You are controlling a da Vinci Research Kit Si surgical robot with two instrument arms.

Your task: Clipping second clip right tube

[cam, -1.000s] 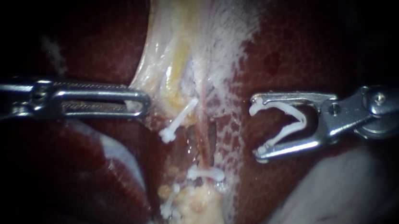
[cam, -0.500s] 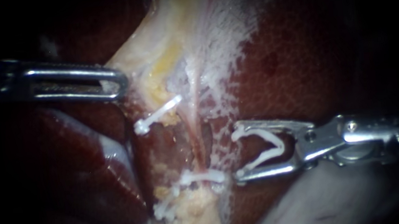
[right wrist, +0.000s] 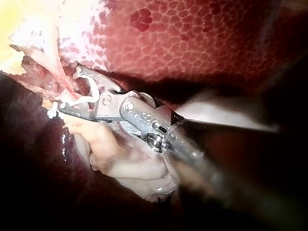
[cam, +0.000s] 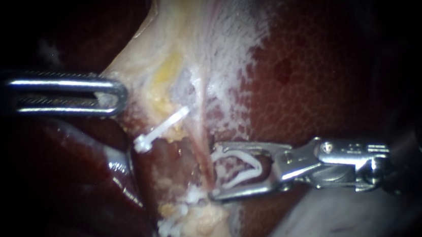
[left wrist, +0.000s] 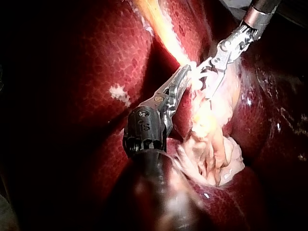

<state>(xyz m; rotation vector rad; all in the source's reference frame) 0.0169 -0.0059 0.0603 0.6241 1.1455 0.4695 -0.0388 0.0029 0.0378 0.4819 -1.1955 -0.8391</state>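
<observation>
Dark red liver (cam: pixel 320 88) fills the background. At 9 o'clock, left instrument (cam: pixel 112 95) clamps pale tissue (cam: pixel 141 73), jaws closed on it. From 3 o'clock, right instrument (cam: pixel 214 172) holds an open clip (cam: pixel 245 164) in wide-spread jaws, tips at the right tube (cam: pixel 201 139). Best to seat the tube fully, clear of the lower clip (cam: pixel 194 194), before squeezing.

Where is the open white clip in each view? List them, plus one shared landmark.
Endoscope view: clip low, right of centre, in the right instrument.
Left wrist view: clip ahead of the left instrument, in the other one.
Right wrist view: clip at its own instrument's tip.
Landmark: the right instrument.
</observation>
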